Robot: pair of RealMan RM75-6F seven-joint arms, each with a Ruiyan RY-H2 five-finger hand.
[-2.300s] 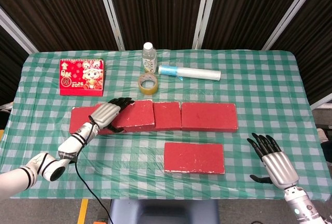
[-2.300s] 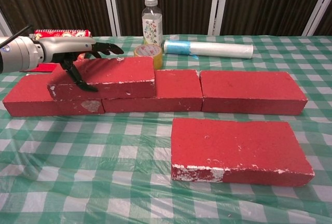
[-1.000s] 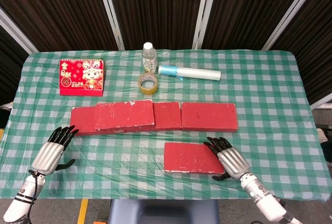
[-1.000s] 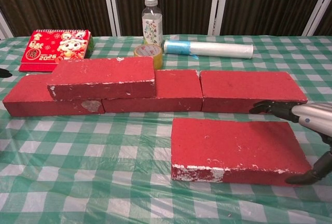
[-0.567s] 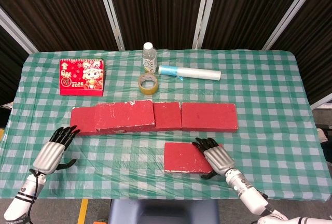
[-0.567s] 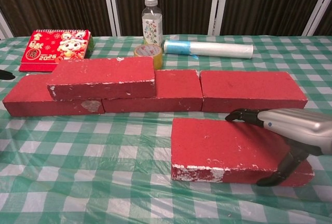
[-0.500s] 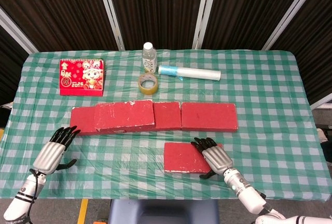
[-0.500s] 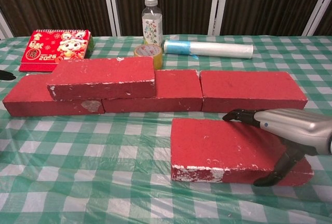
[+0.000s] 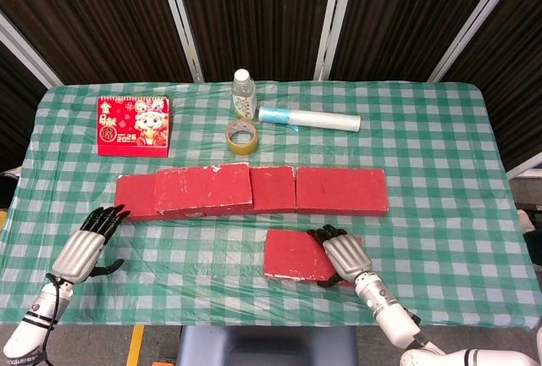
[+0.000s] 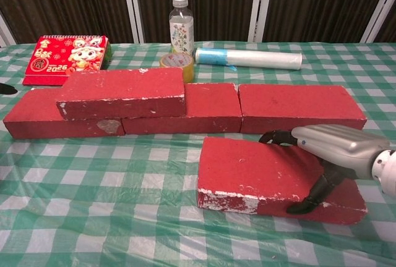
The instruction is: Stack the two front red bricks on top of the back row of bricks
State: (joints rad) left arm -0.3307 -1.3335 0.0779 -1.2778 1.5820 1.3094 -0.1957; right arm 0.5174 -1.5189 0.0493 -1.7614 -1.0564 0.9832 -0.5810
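Note:
One red brick (image 9: 292, 254) (image 10: 247, 174) lies in front of the back row. My right hand (image 9: 343, 257) (image 10: 328, 146) grips its right part, fingers over the top and thumb on the front face. Its left end looks slightly raised. The back row has a left brick (image 10: 34, 117), a middle brick (image 10: 213, 107) and a right brick (image 9: 341, 190) (image 10: 300, 107). Another red brick (image 9: 203, 188) (image 10: 120, 92) lies stacked across the left and middle ones. My left hand (image 9: 83, 247) hovers open above the cloth at the front left, holding nothing.
At the back stand a red calendar (image 9: 133, 125), a water bottle (image 9: 244, 93), a tape roll (image 9: 241, 137) and a lying plastic-film roll (image 9: 309, 118). The green checked cloth (image 9: 440, 171) covers the table to its edges.
My left hand let go of the stacked brick and drew back to the front left. My right hand came in from the right, closed on the front brick and shifted it slightly left.

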